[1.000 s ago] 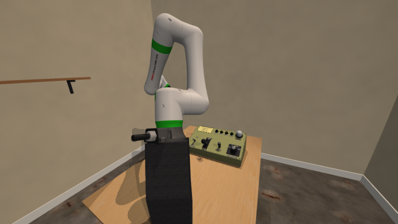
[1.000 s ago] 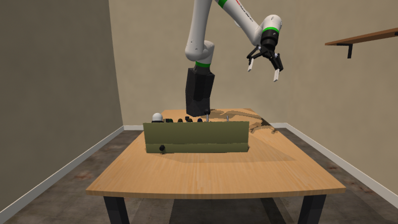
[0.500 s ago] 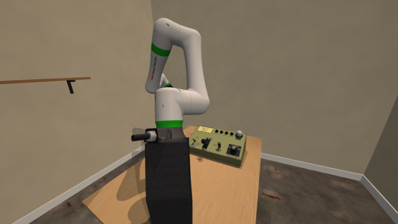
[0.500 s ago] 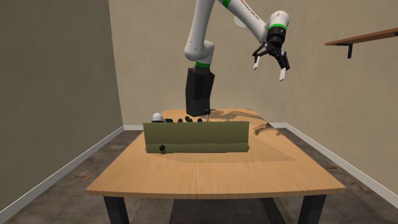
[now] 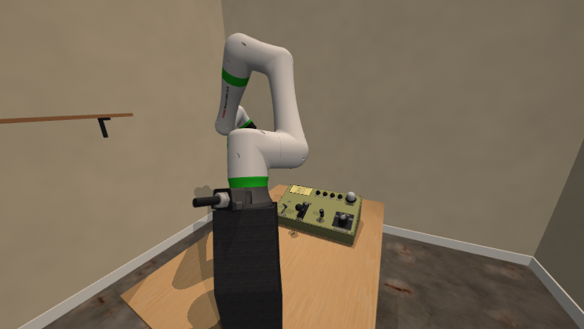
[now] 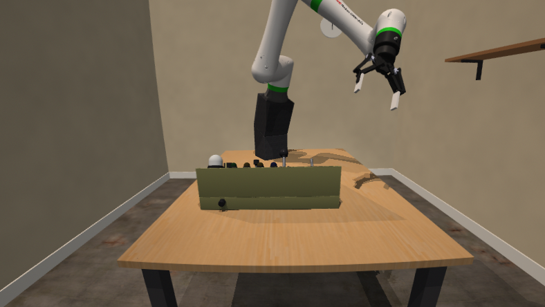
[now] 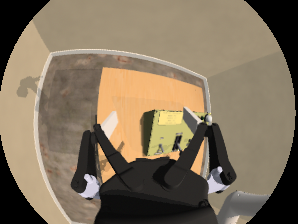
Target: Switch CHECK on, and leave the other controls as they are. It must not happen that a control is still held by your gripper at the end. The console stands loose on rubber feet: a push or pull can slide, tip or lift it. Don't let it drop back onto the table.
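1. Nearest in the exterior view, the wooden table (image 5: 327,278) (image 6: 297,243) (image 7: 125,87) spreads across the bottom of the frame.
2. The green console (image 5: 310,214) (image 6: 267,182) (image 7: 162,132) stands on it, centre of the frame, a black knob (image 6: 221,202) low on its facing side.
3. Along its top, from the left, show a white dome (image 5: 350,196) (image 6: 215,160) (image 7: 209,119), a black-balled lever (image 5: 299,207) (image 6: 283,153) and a slim metal toggle (image 5: 284,207) (image 6: 311,162). The lettering is too small to read, so I cannot tell which control is CHECK or how it is set.
4. At upper right, the gripper (image 6: 375,99) (image 7: 150,114) hangs above table height, well apart from the console, fingers spread wide with nothing between them.
5. Behind the console, the dark pedestal (image 5: 247,253) (image 6: 272,117) rises at the centre, carrying the white arm (image 5: 286,98) (image 6: 276,41).
6. Farthest, a round clock (image 6: 330,28) is on the wall, top right of centre.
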`<state>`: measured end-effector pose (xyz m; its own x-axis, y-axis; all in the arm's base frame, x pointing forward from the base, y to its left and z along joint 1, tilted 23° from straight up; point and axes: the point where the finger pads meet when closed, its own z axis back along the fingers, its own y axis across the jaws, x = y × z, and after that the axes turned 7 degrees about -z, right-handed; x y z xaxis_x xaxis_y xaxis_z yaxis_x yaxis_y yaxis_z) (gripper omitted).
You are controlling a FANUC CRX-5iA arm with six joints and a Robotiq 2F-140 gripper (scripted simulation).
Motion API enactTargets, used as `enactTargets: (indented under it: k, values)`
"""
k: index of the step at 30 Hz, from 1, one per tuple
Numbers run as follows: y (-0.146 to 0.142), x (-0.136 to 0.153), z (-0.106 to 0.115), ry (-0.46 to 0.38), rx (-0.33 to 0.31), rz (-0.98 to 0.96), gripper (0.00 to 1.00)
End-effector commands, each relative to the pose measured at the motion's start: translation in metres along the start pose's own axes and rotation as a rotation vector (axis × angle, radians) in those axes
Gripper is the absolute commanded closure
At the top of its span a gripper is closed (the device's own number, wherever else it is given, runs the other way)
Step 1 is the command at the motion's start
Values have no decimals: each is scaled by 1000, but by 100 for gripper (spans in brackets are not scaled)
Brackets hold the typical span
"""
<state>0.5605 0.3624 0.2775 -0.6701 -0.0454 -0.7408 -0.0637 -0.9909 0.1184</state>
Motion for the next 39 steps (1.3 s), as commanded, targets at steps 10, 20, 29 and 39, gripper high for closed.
enactTargets:
  k: [10, 20, 29, 39]
  values:
    - [-8, -35, -7, -20, 11, 28, 0]
    - [-11, -70, -17, -46, 21, 55, 0]
    - [-12, -87, -22, -61, 26, 68, 0]
    - [-8, -120, -32, -95, 34, 93, 0]
